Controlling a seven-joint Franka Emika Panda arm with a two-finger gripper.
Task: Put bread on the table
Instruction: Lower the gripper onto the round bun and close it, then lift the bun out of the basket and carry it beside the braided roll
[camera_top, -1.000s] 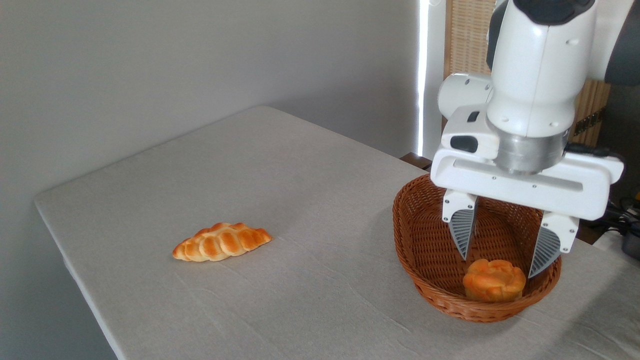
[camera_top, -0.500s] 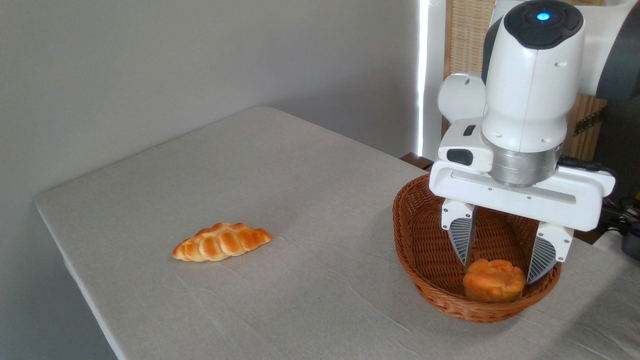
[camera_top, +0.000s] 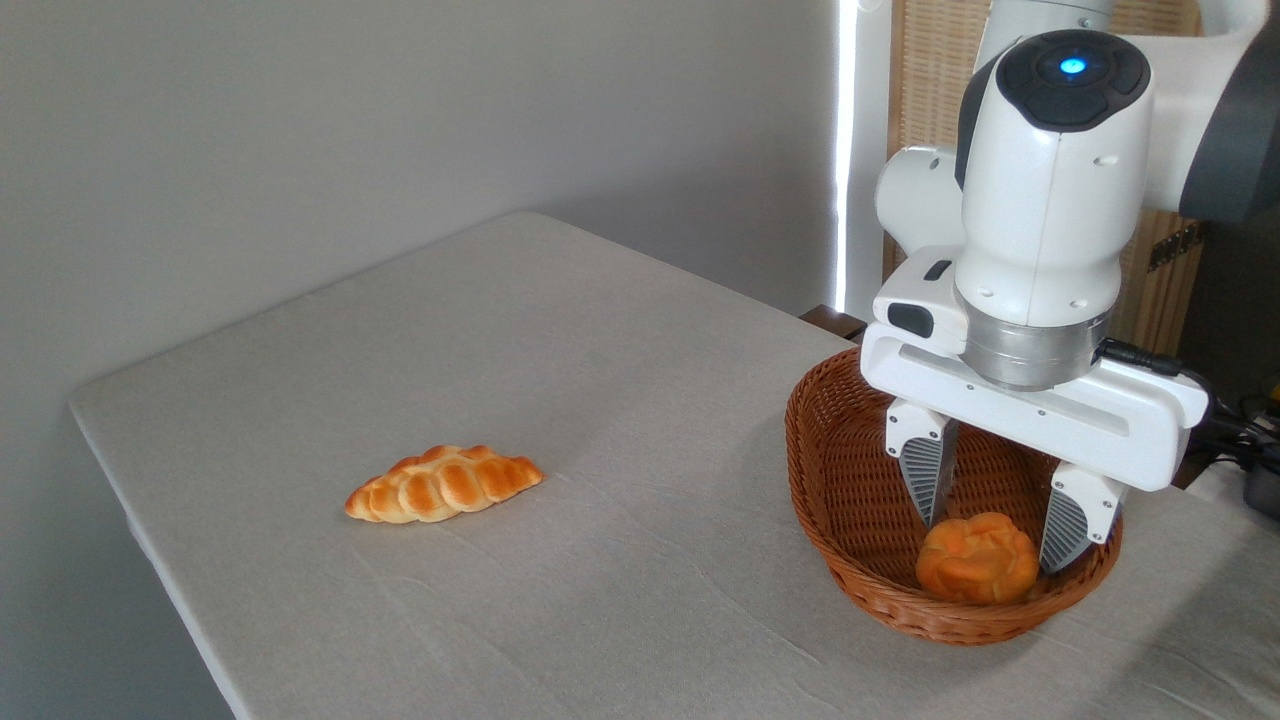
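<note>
The bread, a small round orange bun, lies in the near end of the brown wicker basket at the right of the table. My gripper points down into the basket and is open, with one finger on each side of the bun. The left fingertip stands just behind the bun's upper left edge. The right fingertip is against the bun's right side. The bun looks a little tilted.
A golden braided loaf lies on the cloth at the middle left. The basket's raised rim rings the bun. Beyond the table's right edge there are cables and dark gear.
My gripper has come down lower into the basket and its fingers have drawn a little closer together. The bun has shifted slightly left and tipped.
</note>
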